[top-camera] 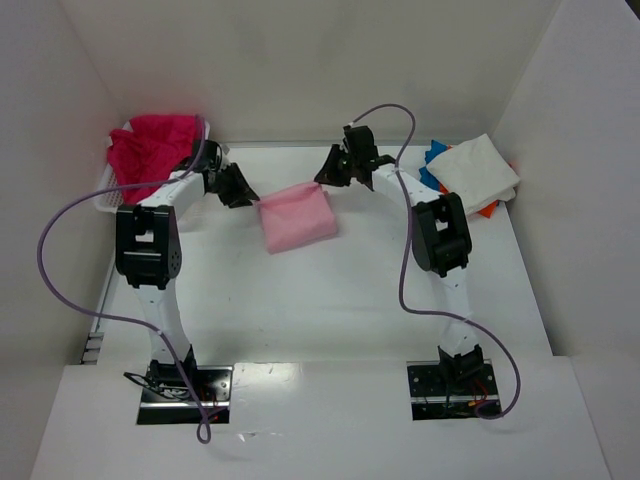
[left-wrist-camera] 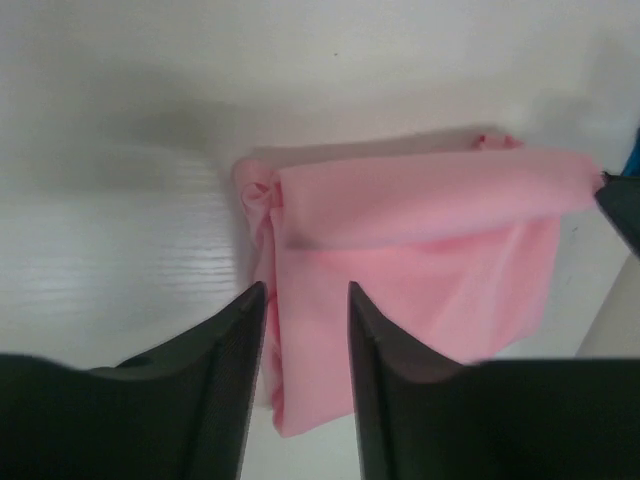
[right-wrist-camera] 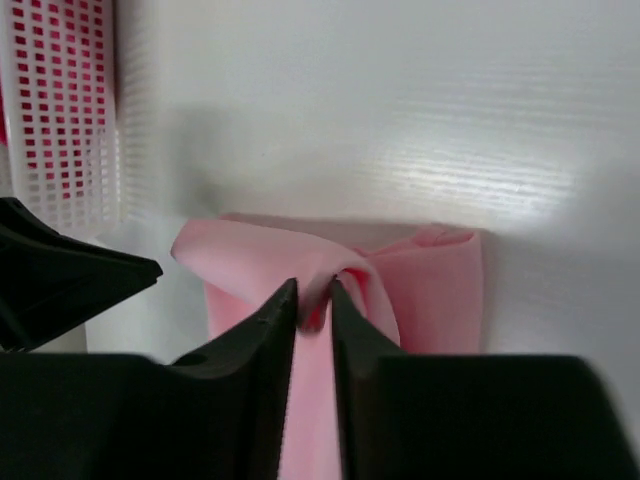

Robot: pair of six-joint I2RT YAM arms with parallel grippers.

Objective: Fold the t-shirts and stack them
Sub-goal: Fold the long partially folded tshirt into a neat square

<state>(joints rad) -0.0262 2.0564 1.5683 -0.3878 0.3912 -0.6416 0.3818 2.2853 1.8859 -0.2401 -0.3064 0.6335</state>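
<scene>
A light pink t-shirt (top-camera: 297, 218) lies folded into a small rectangle at the middle back of the table. My left gripper (top-camera: 247, 195) hangs at its left edge, open; in the left wrist view the pink t-shirt (left-wrist-camera: 420, 240) lies below and beyond the parted left gripper (left-wrist-camera: 305, 292). My right gripper (top-camera: 325, 178) is at the shirt's far right corner. In the right wrist view the right gripper (right-wrist-camera: 315, 290) stands narrowly open, with a raised fold of the pink t-shirt (right-wrist-camera: 430, 280) still between its tips. A magenta-red t-shirt (top-camera: 150, 145) is bunched in the basket.
The white lattice basket (top-camera: 108, 200) stands at the back left, against the wall. At the back right a folded white t-shirt (top-camera: 480, 170) lies on top of a blue one (top-camera: 432, 160) and an orange one (top-camera: 490, 208). White walls close in on both sides.
</scene>
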